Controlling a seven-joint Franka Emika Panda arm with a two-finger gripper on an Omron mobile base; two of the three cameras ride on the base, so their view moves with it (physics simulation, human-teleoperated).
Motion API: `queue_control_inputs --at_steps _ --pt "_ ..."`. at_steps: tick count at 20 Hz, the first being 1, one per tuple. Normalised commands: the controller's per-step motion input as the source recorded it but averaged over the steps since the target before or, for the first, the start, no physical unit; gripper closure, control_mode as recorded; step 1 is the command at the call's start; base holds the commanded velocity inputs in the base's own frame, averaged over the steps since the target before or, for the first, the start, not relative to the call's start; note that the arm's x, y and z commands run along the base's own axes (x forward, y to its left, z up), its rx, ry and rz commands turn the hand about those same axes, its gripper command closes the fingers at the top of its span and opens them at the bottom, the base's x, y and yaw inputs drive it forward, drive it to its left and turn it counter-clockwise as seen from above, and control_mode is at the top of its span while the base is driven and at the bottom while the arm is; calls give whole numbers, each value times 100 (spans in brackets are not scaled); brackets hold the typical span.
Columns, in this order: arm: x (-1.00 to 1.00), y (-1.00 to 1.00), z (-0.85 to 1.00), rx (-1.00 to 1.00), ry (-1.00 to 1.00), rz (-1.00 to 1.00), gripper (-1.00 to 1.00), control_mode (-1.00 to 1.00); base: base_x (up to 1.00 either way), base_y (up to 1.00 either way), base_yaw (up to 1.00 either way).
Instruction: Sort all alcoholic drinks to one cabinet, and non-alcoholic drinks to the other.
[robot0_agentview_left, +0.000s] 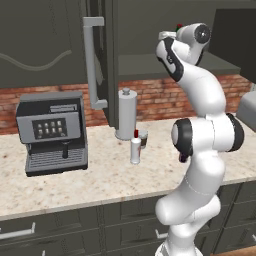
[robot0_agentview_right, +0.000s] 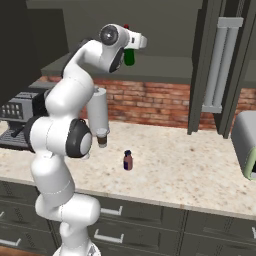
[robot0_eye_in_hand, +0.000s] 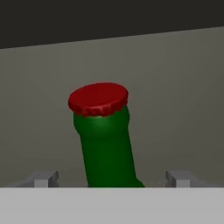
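Drinks split between cabinet shelf and counter

Green bottle (robot0_eye_in_hand: 107, 148), red-capped, stands on the cabinet shelf (robot0_agentview_right: 165, 65); white bottle (robot0_agentview_left: 135, 149), coffee cup (robot0_agentview_right: 102, 136) and purple bottle (robot0_agentview_right: 128, 160) stand upright on the counter (robot0_agentview_right: 190, 170).

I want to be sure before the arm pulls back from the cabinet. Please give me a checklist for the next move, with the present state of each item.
1. Gripper jaws spread apart from the green bottle: ok, a gap shows on both sides of the neck in the hand view.
2. Green bottle resting on the cabinet shelf: cannot tell, though its base shows below the hand.
3. Green bottle upright: cannot tell, the hand view tilts with the hand.
4. Cabinet door open enough for retreat: ok.
5. White bottle waiting on the counter: ok, standing upright.
6. Purple bottle and coffee cup not yet sorted: ok, both on the counter.
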Motion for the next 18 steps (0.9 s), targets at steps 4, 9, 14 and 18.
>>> queue_control_inputs --at_steps 4,9,14,18 --pt "19 0 0 0 -5 0 -100 -100 0 0 0" --pt "16 0 1 0 -4 0 -100 -100 0 0 0" --pt "15 0 7 -1 -2 0 -100 -100 0 0 0" --pt "6 0 11 -2 0 0 -100 -100 0 0 0"
